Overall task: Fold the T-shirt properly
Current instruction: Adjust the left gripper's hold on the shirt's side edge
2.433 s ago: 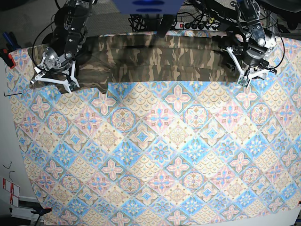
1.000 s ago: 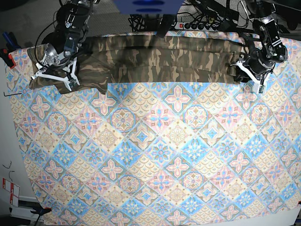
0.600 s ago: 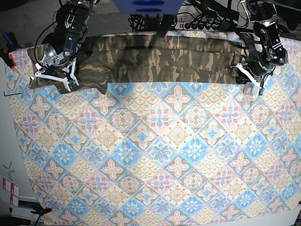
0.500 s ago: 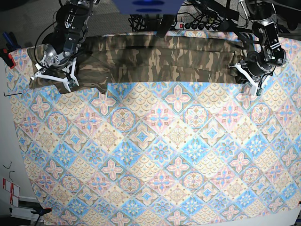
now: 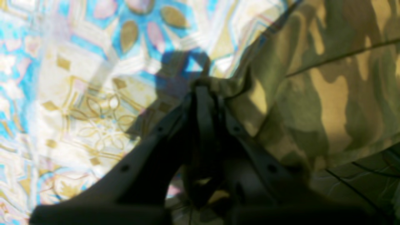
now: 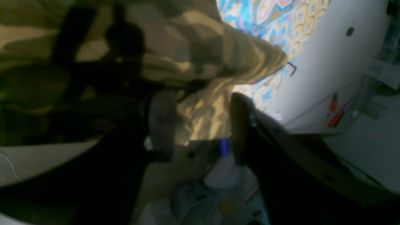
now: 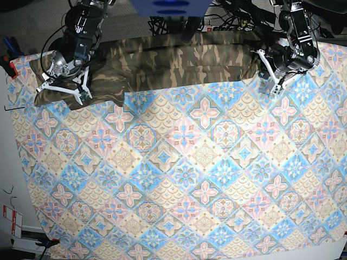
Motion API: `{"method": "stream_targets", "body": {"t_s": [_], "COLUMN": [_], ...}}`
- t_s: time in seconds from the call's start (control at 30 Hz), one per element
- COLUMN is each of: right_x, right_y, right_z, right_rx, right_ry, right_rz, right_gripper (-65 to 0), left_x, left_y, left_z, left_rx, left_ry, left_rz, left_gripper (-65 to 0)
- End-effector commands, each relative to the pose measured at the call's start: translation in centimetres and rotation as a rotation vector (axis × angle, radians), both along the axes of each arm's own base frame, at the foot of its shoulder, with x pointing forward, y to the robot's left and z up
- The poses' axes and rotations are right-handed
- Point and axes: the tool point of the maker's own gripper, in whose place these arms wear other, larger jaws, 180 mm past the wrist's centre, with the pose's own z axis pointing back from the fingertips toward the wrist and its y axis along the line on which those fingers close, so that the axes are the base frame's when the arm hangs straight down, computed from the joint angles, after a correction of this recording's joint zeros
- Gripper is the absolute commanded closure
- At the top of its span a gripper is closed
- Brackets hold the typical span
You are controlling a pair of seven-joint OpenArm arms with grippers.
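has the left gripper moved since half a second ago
Yes. In the base view the left gripper has shifted up and toward the table's middle against the tablecloth pattern, dragging the T-shirt edge with it.

You see the right gripper (image 6: 200, 125) with jaws apart, camouflage T-shirt (image 6: 187, 62) cloth lying beyond them.

The T-shirt (image 7: 179, 62) lies along the tablecloth's (image 7: 184, 179) far edge.

A blue-and-pink patterned tablecloth (image 7: 184, 179) covers the desk across most of the frame. Dark grey floor (image 7: 32, 21) shows at upper left, a power strip (image 7: 227, 28) at top centre.
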Motion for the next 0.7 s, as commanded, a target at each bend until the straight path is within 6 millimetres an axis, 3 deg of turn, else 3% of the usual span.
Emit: {"method": "stream_targets", "body": {"t_s": [0.0, 0.07, 0.17, 0.33, 0.53, 0.67], "right_x": [0.4, 0.3, 0.3, 0.3, 0.3, 0.3], "right_y": [-0.5, -0.5, -0.5, -0.5, -0.5, -0.5], "right_z": [0.7, 0.7, 0.7, 0.7, 0.7, 0.7], "right_rx": [-0.024, -0.024, -0.024, -0.024, -0.024, -0.024], "right_ry": [-0.019, -0.017, -0.017, -0.017, -0.017, -0.017], "right_rz": [-0.004, -0.004, -0.004, -0.004, -0.006, -0.006], "right_gripper": [-26.3, -26.3, -26.3, -26.3, -26.3, -26.3], "left_x": [1.3, 2.5, 4.8, 7.5, 10.2, 10.0], "left_y": [0.5, 0.5, 2.7, 4.5, 4.8, 4.2], "left_z": [1.2, 1.9, 3.4, 5.4, 7.0, 6.7], "left_rx": [0.016, 0.022, 0.065, 0.118, 0.127, 0.136], "left_ry": [-0.045, -0.07, -0.097, -0.117, -0.175, -0.137], "left_rz": [-0.007, 0.009, 0.077, 0.081, 0.085, 0.054], "left_gripper": [-1.9, -1.9, -1.9, -1.9, -1.9, -2.3]}}
